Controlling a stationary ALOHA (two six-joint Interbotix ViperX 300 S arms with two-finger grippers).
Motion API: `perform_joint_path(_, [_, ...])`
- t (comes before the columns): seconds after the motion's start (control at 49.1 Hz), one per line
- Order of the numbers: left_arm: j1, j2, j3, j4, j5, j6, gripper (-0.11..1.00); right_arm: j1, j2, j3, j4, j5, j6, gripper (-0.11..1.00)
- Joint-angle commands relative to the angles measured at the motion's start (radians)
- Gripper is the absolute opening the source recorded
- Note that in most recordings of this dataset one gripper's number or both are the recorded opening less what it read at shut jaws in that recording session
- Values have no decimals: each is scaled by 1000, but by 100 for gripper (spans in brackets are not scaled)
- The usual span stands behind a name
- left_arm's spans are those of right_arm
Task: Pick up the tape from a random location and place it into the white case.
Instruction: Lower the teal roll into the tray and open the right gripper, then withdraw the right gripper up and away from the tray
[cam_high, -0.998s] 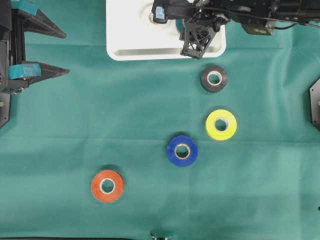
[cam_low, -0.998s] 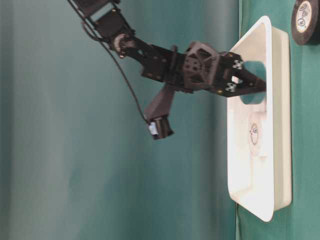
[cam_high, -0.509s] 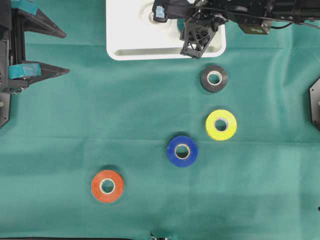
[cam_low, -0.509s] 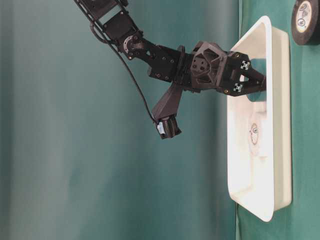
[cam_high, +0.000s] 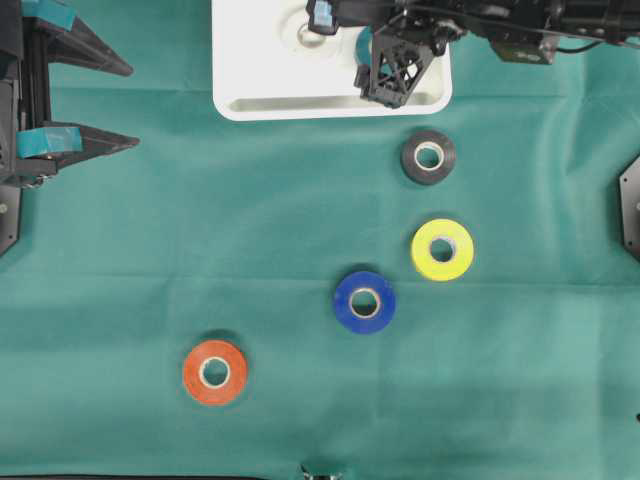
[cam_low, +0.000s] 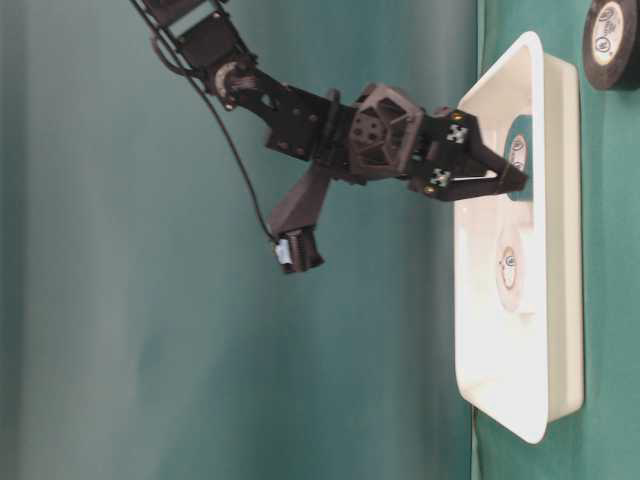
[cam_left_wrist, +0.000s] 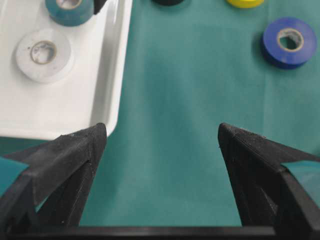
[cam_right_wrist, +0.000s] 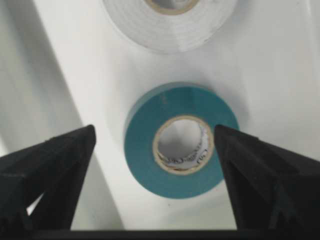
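While hovering over white case (cam_high: 300, 95) at far edge of bench (cam_high: 250, 230), right gripper (cam_right_wrist: 155, 145) has fingers (cam_right_wrist: 45, 170) spread wide, w/ nothing held between. Teal tape (cam_right_wrist: 177, 142) lies flat on case floor, directly under the gap, not touching either finger. In table-level view same roll (cam_low: 519, 155) seen behind finger tips, resting inside the case (cam_low: 545, 250). White tape (cam_right_wrist: 170, 20) sits just beside the teal one, also in the case, flat; cannot tell if the two touch.

Left gripper (cam_left_wrist: 160, 150) parked at left side of bench, well apart from all rolls, fingers (cam_left_wrist: 70, 160) also wide open & empty. From left wrist view, corner of the case (cam_left_wrist: 112, 75) near left finger, w/ teal roll (cam_left_wrist: 70, 10) & white roll (cam_left_wrist: 44, 54) inside.

On green cloth, four rolls remaining outside the case, all flat: black tape (cam_high: 428, 156) near the case's right corner, yellow tape (cam_high: 443, 250) below it in overhead view, blue tape (cam_high: 364, 301) just beside yellow, toward lower left, orange tape (cam_high: 215, 371) well apart, toward lower left of view.
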Motion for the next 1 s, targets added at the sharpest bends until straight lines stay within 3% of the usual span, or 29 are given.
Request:
perform_joint_path(0.0, [3, 0, -11, -2, -8, 0, 90, 5, -52, -9, -3, -6, 5, 89])
perform_joint_path(0.631, [31, -2, -12, -2, -6, 0, 90, 8, -336, -83, -3, 256, 3, 90])
perform_joint_path(0.978, [32, -2, -11, -2, -2, 0, 90, 11, -380, -103, -12, 291, 2, 90])
